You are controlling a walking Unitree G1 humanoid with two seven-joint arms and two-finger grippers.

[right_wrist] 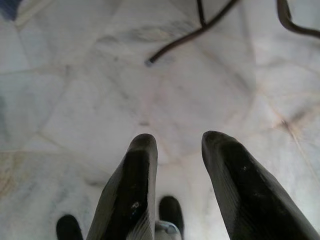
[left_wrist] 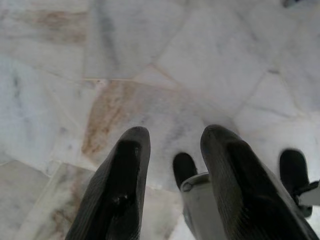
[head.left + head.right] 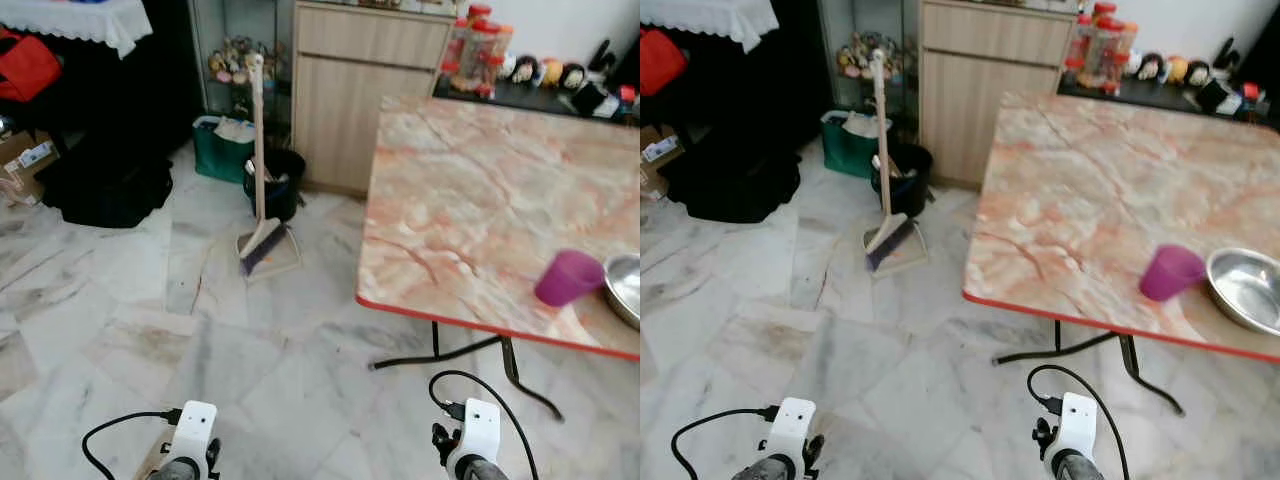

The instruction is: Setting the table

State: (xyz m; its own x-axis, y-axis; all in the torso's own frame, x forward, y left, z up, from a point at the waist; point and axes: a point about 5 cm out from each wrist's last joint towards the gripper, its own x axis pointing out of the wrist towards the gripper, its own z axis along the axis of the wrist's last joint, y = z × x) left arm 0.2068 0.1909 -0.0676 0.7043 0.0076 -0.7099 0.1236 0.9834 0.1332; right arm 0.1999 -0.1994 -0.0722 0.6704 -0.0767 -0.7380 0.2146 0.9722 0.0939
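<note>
Both arms hang low at the bottom of the head views, pointing at the marble floor (image 3: 120,330). The left gripper (image 2: 172,150) has its two black fingers parted with nothing between them, and the right gripper (image 1: 177,155) is likewise spread and empty, with the bent black table leg (image 1: 192,35) at the upper edge of its wrist view.

The step in hand looks like the approach: the robot stands off the near corner of the table (image 3: 470,190), which fills the right half of the frame. To do it well, I would close in squarely on the red-edged front side before lifting an arm, keeping feet clear of the leg that splays out under the edge (it reaches well forward on the floor). The right arm is the nearer one to the tableware, so it seems the natural choice.

The purple cup (image 3: 568,277) stands upright near the front edge at the right of the frame, just beside a stainless steel bowl (image 3: 1248,288); whether they touch is hard to tell. The cup is opaque, tapered and looks like light plastic, so a gentle side pinch should do, without nudging it into the bowl. The bowl is shallow, shiny and apparently empty.

A broom with dustpan (image 3: 262,235) leans at upper centre, out of the way.
</note>
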